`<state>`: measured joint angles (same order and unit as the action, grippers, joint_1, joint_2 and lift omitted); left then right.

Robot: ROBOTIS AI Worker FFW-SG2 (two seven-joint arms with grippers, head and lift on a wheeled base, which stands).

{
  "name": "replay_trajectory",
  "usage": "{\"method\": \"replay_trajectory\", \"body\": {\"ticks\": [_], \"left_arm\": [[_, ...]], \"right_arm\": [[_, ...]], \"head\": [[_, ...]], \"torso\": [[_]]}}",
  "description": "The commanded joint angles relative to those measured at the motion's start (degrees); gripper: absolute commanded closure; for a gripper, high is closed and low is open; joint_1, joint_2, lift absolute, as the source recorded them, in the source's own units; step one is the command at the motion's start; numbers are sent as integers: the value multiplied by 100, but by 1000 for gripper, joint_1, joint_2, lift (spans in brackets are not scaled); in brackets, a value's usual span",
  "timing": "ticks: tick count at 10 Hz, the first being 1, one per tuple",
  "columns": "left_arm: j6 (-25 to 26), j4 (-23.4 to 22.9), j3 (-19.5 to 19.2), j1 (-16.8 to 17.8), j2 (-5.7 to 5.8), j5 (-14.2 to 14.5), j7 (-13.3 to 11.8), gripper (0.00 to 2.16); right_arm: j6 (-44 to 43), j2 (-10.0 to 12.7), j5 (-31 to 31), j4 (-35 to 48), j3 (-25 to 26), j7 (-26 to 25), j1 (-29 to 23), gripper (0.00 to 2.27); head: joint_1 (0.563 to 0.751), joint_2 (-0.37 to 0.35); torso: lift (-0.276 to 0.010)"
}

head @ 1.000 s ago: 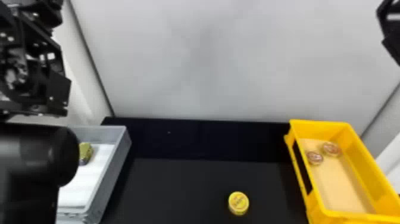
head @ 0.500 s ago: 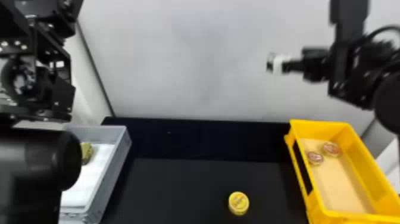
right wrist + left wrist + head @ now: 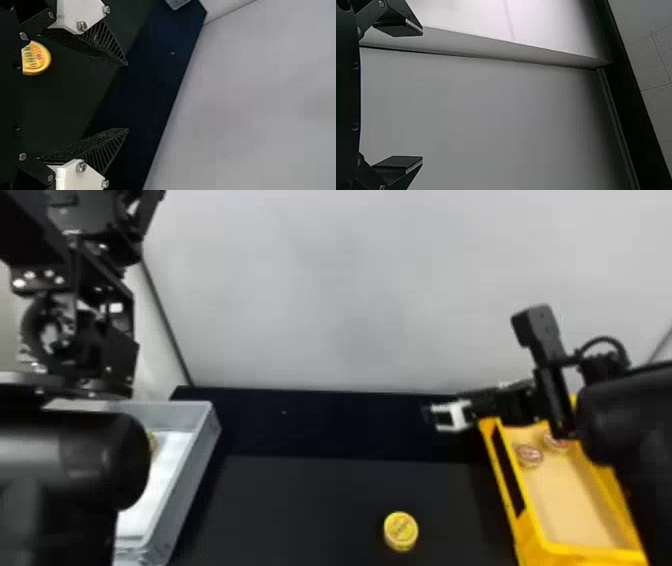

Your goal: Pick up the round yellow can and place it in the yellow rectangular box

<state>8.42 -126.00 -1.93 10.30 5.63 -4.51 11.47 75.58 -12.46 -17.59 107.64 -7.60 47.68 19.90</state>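
The yellow can (image 3: 401, 531) is sitting flat on the tabletop (image 3: 300, 510), well in from the back edge, b/w the grey box (image 3: 195, 470) and the yellow box (image 3: 585, 551), closer to the latter. It's looking like a squat tin: prob. light, stiff, not fragile, but the smooth side may be slippery, esp. if the pads are catching only the top rim. Best hold is prob. going across the full width, w/ one finger on each side, low on the wall & level, so it isn't tipping or rolling out.

R hand (image 3: 127, 97) is hanging empty w/ its fingers spread, pointing over the tabletop near the yellow box's far left corner; the can is lying well apart from the tips. L hand (image 3: 422, 95) is also spreading its fingers, holding nothing, off at the left side.

Vs. the earlier head views: R arm is coming down & in, from just the top right corner 1 s ago, to up against the wall (image 3: 350, 290) 0.5 s ago, to low over the yellow box now. L arm is edging inward a bit, covering more of the grey box. Can & both boxes are staying put.
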Motion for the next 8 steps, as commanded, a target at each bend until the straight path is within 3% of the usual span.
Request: {"method": "replay_trajectory", "body": {"ticks": [1, 3, 8], "left_arm": [[-68, 67, 8, -1, -35, 46, 13, 140], [-68, 111, 25, -10, -70, 64, 13, 140], [-103, 243, 166, 95, -97, 117, -13, 140]], "right_arm": [[-374, 183, -1565, -121, -146, 666, -399, 259], [-409, 271, -1864, -701, -181, 1123, -434, 259], [-1561, 622, -1099, -2502, -67, 719, -346, 246]], "head": [[663, 54], [663, 54], [663, 54]], "torso": [[-5], [-5], [-5]]}}
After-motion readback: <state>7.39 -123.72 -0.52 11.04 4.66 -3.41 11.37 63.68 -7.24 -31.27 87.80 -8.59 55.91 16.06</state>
